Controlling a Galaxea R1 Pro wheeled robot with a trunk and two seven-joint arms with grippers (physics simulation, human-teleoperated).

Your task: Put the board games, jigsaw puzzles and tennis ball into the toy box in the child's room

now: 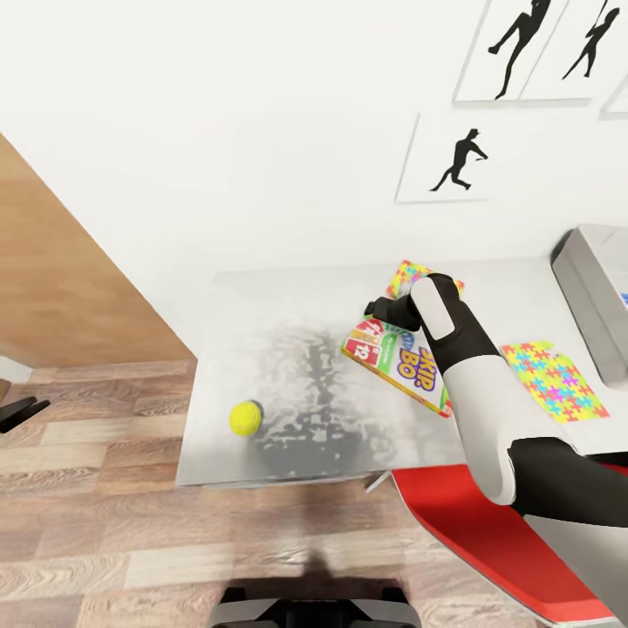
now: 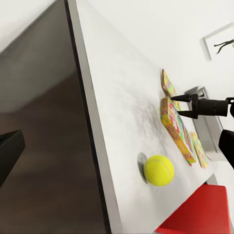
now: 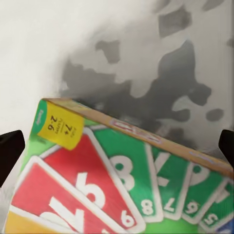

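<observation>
Progress check: hardly anything's visibly put away so far, going by what I can see. The tennis ball point(image 1: 246, 418) sits loose near the front edge of the worktop point(image 1: 288, 301), one jigsaw puzzle point(image 1: 555, 380) lies flat out by the toy box point(image 1: 595, 296), and a second puzzle point(image 1: 410, 275) pokes out just behind my right hand point(image 1: 377, 309). The toy box is cut off at the frame edge, so I can't say what's in it, though a sliver of blue shows inside. The bed isn't in shot, so those two games look like a later trip.

My right hand is spread wide, hovering at the far end of the board game point(image 1: 399, 359), not gripping it as far as I can tell. That game lies on the worktop between the ball and the nearer puzzle.

View differences: the left wrist view gives a side-on look at my right hand point(image 2: 176, 106), showing both fingers apart just beyond the box's end point(image 2: 176, 127) with the ball point(image 2: 159, 169) well apart. The right wrist view shows the card print on the game point(image 3: 122, 180) up close. My left hand point(image 1: 22, 410) is way off over the floor; can't tell if it's spread.
</observation>
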